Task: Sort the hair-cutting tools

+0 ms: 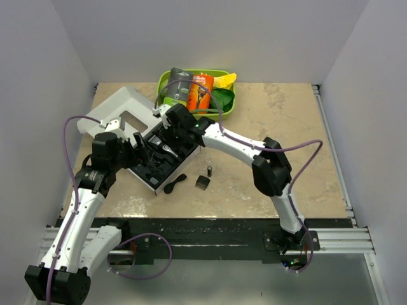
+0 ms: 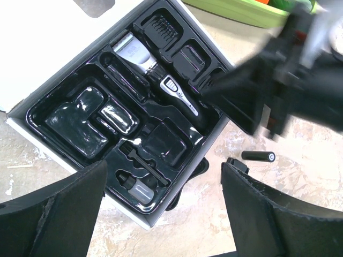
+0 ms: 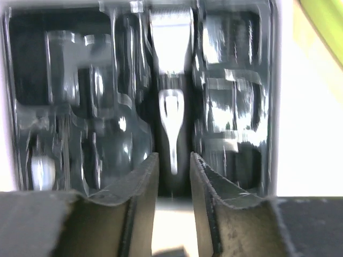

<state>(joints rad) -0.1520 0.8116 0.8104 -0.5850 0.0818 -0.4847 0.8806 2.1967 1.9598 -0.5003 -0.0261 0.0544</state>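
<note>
The black hair clipper (image 2: 161, 80) with its silver blade head lies in the long slot of the black tray (image 2: 80, 120) in a white box. It also shows in the right wrist view (image 3: 171, 80). My right gripper (image 3: 173, 160) is partly open above its tail end. The left wrist view shows my right gripper (image 2: 236, 96) blurred. My left gripper (image 2: 163, 171) is wide open and empty above the box's near corner. A small black guide comb (image 1: 203, 183) and a black curved piece (image 1: 175, 184) lie on the table by the box.
A small black cylinder (image 2: 257, 156) lies on the table right of the box. A green bin (image 1: 164, 79) at the back holds the orange razor package (image 1: 200, 91) and the grey-and-green one (image 1: 180, 86). The white box lid (image 1: 121, 105) lies open at the far left.
</note>
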